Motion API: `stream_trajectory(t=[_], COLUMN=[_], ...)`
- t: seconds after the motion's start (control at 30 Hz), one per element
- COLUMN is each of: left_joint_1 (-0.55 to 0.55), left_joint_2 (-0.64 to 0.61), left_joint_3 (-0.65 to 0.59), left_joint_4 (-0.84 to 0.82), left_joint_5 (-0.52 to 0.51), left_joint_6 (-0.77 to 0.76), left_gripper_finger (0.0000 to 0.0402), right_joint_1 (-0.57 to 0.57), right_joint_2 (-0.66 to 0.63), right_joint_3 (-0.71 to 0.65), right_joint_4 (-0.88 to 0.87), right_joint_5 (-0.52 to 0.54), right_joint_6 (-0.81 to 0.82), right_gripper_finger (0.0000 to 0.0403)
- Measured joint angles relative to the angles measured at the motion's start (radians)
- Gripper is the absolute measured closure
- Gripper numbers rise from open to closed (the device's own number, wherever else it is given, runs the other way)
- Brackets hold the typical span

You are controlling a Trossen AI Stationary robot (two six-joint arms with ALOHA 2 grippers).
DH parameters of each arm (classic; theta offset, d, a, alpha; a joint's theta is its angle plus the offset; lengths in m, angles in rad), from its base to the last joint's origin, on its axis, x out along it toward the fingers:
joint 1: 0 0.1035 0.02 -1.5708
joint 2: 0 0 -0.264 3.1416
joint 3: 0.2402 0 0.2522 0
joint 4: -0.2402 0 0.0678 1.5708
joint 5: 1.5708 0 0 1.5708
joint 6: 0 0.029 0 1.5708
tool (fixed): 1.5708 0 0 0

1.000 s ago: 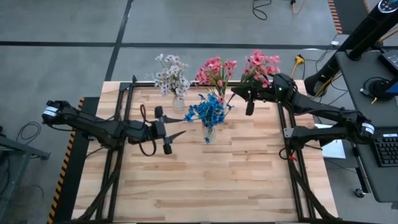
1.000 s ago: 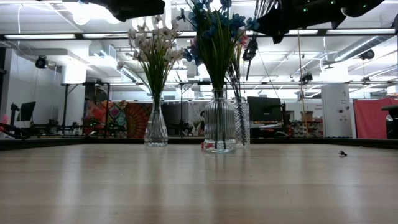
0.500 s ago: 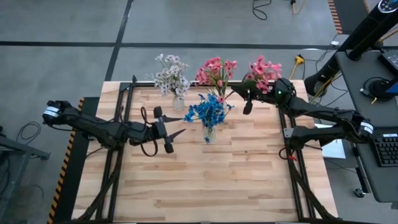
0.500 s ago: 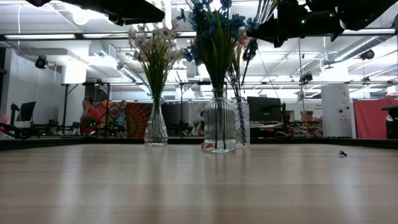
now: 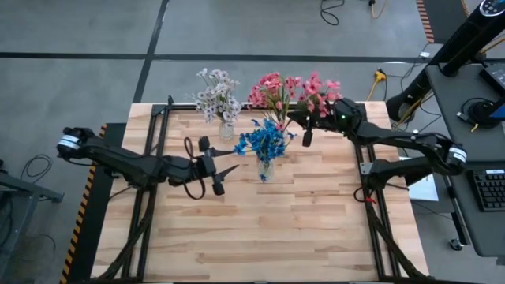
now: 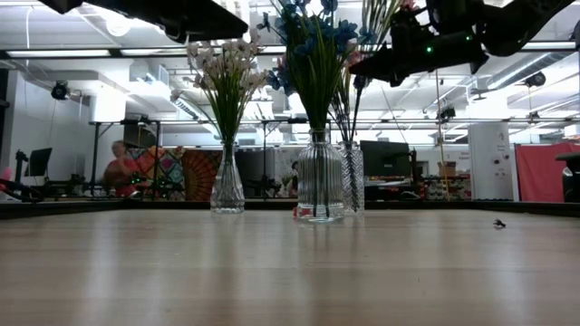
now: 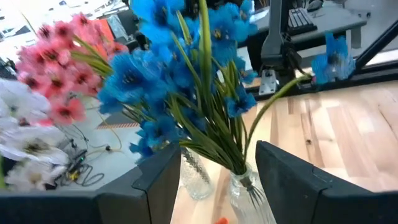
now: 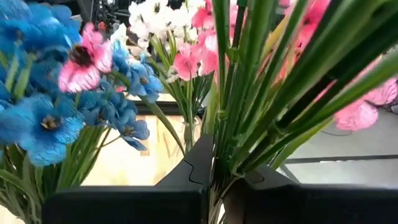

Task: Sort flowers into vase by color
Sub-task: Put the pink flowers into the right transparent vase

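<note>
Three glass vases stand at the table's far middle. One holds white flowers [image 5: 218, 96], one pink flowers [image 5: 272, 87], and the nearer one blue flowers [image 5: 264, 142]. My right gripper [image 5: 304, 124] is shut on another pink spray [image 5: 319, 93], just right of the pink vase [image 6: 352, 181] and above its height. My left gripper [image 5: 215, 166] hangs open left of the blue flowers [image 7: 186, 74], level with the blossoms, and its fingers [image 7: 163, 180] touch nothing. My right gripper pinches the pink spray's bundle of green stems [image 8: 233, 163] between its two fingers, below the blossoms. The fingers [image 8: 186, 174] lie level, coming from the table's right, across the stems. The spray stands roughly upright, lifted clear of the table, its blossoms [image 6: 399, 7] above the gripper.
The blue vase [image 6: 319, 177] and white vase [image 6: 227, 190] stand close beside the pink vase. The near half of the wooden table [image 5: 260, 237] is bare. A person [image 6: 118, 167] sits in the room behind the table.
My right gripper has sunk and gone toward the table's left, nearer the pink vase, carrying the pink spray with it. The spray stays upright in the shut fingers.
</note>
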Motion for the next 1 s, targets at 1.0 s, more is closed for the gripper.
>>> stream_trajectory(t=[1.0], left_joint_1=[0.023], left_joint_2=[0.164], left_joint_3=[0.000], left_joint_4=[0.114], left_joint_5=[-0.026], left_joint_6=[-0.040], left_gripper_finger=[0.0210], right_joint_1=[0.001], right_joint_2=[0.078], right_joint_3=[0.000], right_joint_4=[-0.021], right_joint_5=[0.000], right_joint_6=[-0.001], right_gripper_finger=[0.0390])
